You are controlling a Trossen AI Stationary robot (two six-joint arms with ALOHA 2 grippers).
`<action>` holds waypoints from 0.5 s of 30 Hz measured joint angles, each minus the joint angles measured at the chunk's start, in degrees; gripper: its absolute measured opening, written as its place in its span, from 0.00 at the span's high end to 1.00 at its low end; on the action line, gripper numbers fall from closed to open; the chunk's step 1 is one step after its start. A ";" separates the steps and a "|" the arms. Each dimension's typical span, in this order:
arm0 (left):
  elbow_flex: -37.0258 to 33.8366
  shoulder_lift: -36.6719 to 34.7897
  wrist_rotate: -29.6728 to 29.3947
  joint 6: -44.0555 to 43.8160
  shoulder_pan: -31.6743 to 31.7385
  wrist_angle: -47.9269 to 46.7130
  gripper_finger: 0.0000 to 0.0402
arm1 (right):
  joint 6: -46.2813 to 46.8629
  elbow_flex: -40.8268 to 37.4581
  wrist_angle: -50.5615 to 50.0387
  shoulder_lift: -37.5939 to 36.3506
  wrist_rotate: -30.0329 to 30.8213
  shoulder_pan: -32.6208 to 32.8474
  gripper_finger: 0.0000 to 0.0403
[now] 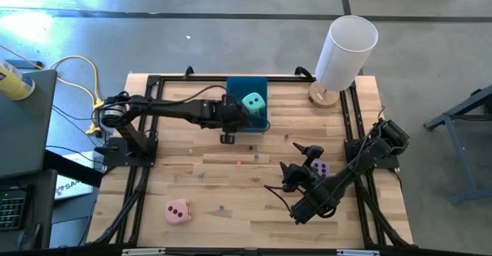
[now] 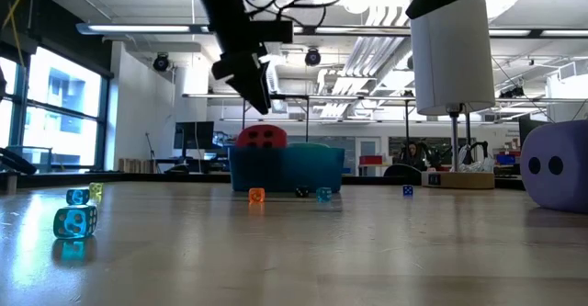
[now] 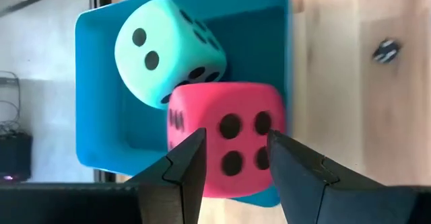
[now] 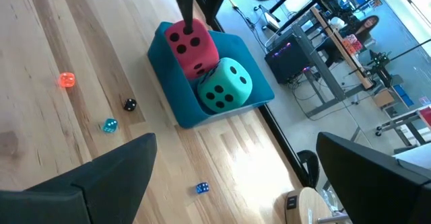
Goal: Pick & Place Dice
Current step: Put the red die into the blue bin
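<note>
The blue tray (image 1: 247, 84) stands at the table's far middle. The teal die (image 1: 254, 102) and the red die (image 4: 192, 46) lie in it side by side and touch. My left gripper (image 3: 236, 150) is open just above the red die (image 3: 229, 136); the low view shows a gap between its fingers (image 2: 250, 78) and the die (image 2: 262, 137). The lilac die (image 1: 320, 169) rests on the table at the right, beside my open, empty right gripper (image 1: 300, 160). The pink die (image 1: 178, 211) rests on the table at the near left.
Several tiny coloured dice (image 4: 67, 80) lie scattered over the middle of the table. A tall white cylinder (image 1: 346, 52) on a round wooden base stands at the far right corner. A black frame (image 1: 146, 133) runs along the table's sides.
</note>
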 joint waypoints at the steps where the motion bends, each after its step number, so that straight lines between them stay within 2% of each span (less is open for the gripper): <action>1: 0.00 -0.28 -0.40 -1.07 -0.74 -0.01 0.64 | 0.00 0.00 0.02 0.00 0.00 0.00 0.01; 6: 0.00 -2.73 -0.71 -2.60 -4.80 -2.39 0.64 | 0.00 0.00 0.08 0.00 0.00 0.00 0.01; 10: 0.02 -6.49 0.76 -8.75 -8.60 -4.21 0.64 | -0.02 0.00 0.37 0.00 0.00 0.00 0.01; 15: 0.02 -10.80 12.98 -25.72 -12.44 -4.32 0.65 | -0.08 -0.02 1.71 0.00 0.00 0.00 0.01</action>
